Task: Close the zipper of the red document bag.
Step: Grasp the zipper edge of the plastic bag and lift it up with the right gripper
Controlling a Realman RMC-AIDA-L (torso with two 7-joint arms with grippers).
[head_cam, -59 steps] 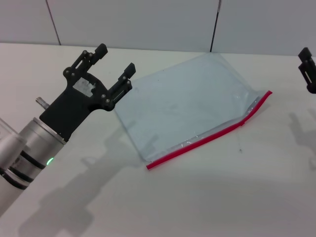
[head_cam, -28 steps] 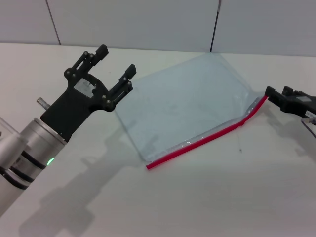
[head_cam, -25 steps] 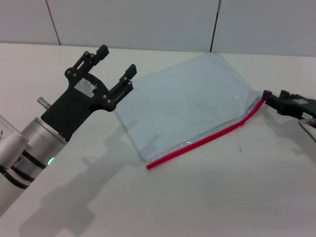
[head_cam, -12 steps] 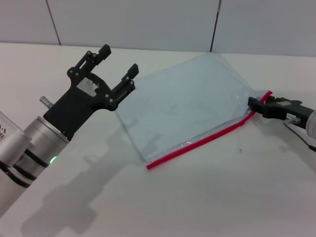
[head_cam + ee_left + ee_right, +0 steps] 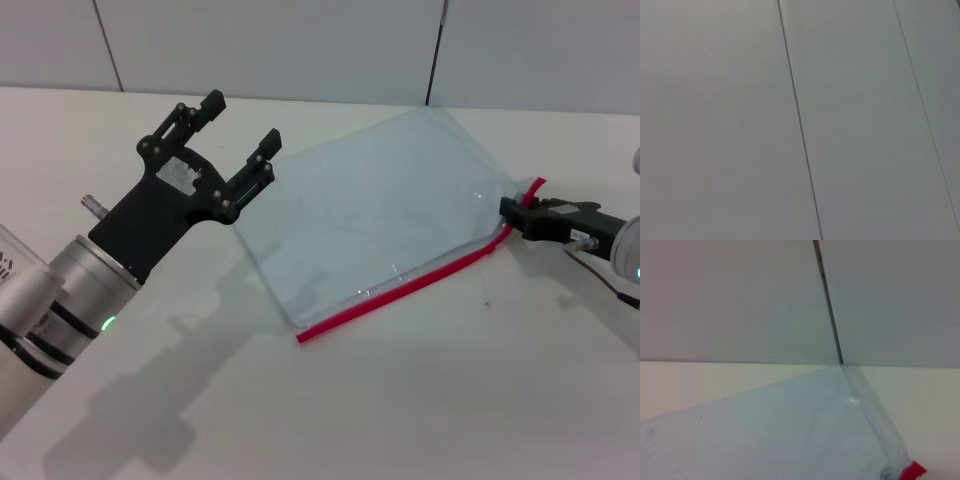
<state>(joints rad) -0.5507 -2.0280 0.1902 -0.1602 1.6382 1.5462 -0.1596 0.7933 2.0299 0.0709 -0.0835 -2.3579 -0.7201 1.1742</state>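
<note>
One red document bag lies flat on the white table, occupying the centre to upper right of the head view. It is a rectangular pouch of thin, translucent pale-blue plastic with a smooth, faintly glossy surface. Its long axis runs diagonally, from the lower centre of the frame up toward the right edge.

One zipper follows the pouch's lower long edge as a narrow bright red strip, starting at lower centre and rising to the right, where it kinks upward near the corner. The slider is too small to make out.

Two grippers are in view. The left gripper, black and skeletal with two slender fingers spread apart and holding nothing, hovers at upper left, just beside the pouch's left corner. The right gripper, a dark block entering from the right edge, sits at the zipper's upper right end; whether its fingers clamp the strip cannot be determined.

In the right wrist view, the pouch surface and a red corner tip appear against a grey panelled wall.
</note>
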